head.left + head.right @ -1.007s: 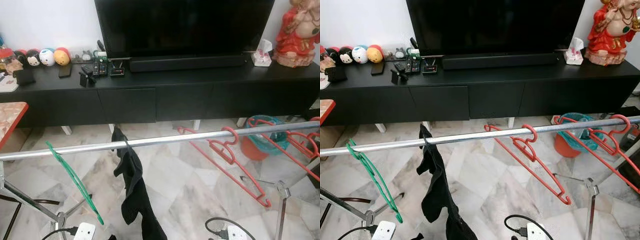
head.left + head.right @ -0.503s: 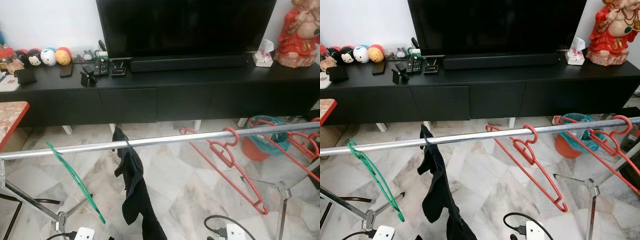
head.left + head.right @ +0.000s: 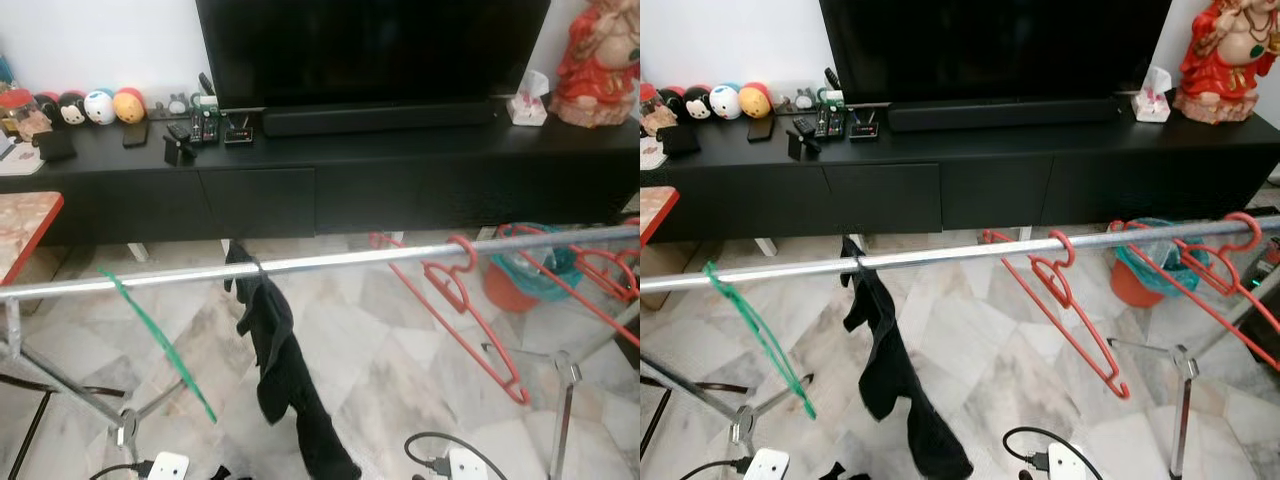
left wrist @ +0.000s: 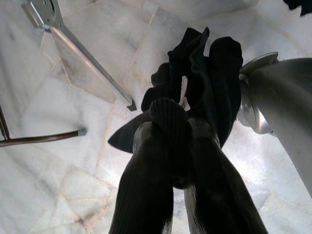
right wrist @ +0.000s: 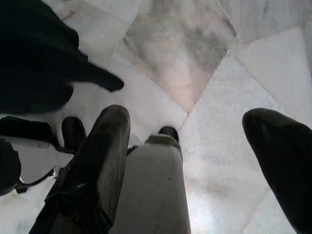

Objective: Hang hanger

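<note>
A silver rail point(image 3: 330, 262) crosses the view on a folding stand. On it hang a green hanger point(image 3: 150, 335) at the left, a black garment point(image 3: 275, 350) in the middle, and a red hanger point(image 3: 455, 300) right of centre. More red hangers point(image 3: 590, 270) hang at the far right. My left gripper point(image 4: 170, 117) points down at the marble floor, its fingers shut on a bunch of black cloth point(image 4: 204, 73). My right gripper point(image 5: 187, 119) hangs low over the floor, open, with nothing between its fingers.
A long black TV cabinet point(image 3: 350, 180) with a TV stands behind the rail. An orange bucket point(image 3: 510, 285) sits under the rail's right end. Stand legs point(image 3: 565, 400) lie on the floor.
The view has shifted a little. The black garment's lower end has swung to the right, and the green and red hangers sway slightly on the rail.
</note>
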You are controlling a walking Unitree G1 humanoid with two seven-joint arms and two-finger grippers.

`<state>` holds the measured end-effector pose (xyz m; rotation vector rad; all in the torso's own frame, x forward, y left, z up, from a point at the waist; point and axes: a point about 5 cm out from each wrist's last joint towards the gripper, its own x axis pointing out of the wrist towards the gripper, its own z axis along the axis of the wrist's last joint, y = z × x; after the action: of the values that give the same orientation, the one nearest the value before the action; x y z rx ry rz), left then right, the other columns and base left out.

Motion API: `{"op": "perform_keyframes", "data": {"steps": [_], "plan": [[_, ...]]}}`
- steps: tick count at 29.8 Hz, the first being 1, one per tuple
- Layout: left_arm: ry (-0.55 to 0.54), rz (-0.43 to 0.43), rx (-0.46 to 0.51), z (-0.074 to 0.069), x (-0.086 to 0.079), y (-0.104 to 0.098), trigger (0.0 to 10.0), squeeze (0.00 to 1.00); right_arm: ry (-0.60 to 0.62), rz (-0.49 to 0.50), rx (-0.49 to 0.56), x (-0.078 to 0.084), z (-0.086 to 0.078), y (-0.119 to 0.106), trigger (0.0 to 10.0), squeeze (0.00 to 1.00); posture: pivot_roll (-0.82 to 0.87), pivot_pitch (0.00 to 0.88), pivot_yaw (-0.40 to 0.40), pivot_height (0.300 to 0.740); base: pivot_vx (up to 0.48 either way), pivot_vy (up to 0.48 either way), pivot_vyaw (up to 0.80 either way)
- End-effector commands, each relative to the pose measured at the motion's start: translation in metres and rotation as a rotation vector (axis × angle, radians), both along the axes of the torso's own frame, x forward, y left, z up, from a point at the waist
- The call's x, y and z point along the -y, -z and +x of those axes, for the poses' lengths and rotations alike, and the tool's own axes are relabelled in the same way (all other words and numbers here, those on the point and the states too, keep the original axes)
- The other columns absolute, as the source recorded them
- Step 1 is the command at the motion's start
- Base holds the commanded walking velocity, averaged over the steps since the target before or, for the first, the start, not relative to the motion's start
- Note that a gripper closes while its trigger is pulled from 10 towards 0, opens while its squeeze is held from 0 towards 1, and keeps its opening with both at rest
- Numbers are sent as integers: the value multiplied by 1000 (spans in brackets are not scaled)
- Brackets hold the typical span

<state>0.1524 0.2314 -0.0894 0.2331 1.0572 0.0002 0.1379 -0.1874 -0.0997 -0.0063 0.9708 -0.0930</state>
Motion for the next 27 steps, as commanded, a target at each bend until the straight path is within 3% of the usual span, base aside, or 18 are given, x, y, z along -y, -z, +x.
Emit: {"op": "perform_keyframes", "data": {"steps": [1,27], "plan": [[4,11,-4,-2,-4,0,10000,0,26,5,-1,-1,-3,1,10000,0,-12,0,62,740,-304,0,0],[0,14,38,10,-6,-6,10000,0,34,6,3,-1,3,-1,10000,0,-3,13,71,740,-304,0,0]]}}
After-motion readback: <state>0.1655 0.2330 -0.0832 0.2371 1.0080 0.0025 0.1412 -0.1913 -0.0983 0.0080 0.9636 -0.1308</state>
